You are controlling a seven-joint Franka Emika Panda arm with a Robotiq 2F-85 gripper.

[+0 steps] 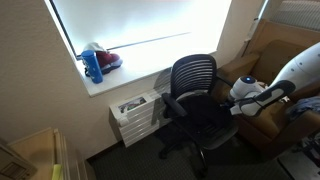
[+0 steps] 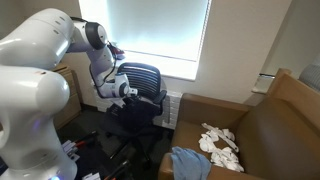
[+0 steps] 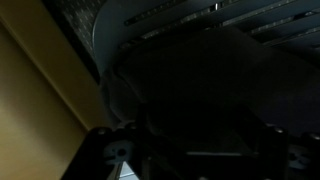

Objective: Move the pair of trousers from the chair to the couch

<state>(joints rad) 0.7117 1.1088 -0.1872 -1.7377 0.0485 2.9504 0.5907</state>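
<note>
A black mesh office chair (image 1: 192,75) stands under the window and also shows in the other exterior view (image 2: 146,76). Dark trousers (image 1: 212,122) lie heaped on its seat; in an exterior view they hang over the seat's front (image 2: 128,118). My gripper (image 1: 237,110) is low at the seat's edge, right at the trousers (image 2: 122,97). In the wrist view the dark cloth (image 3: 200,90) fills the picture below the chair back, and my gripper (image 3: 198,150) has its fingers spread wide, open. The brown couch (image 2: 270,120) (image 1: 258,62) stands beside the chair.
White cloths (image 2: 220,140) lie on the couch seat, and a blue cloth hangs over its armrest. A blue bottle (image 1: 93,66) and a red object (image 1: 110,60) sit on the window sill. A white radiator (image 1: 135,115) stands against the wall beside the chair.
</note>
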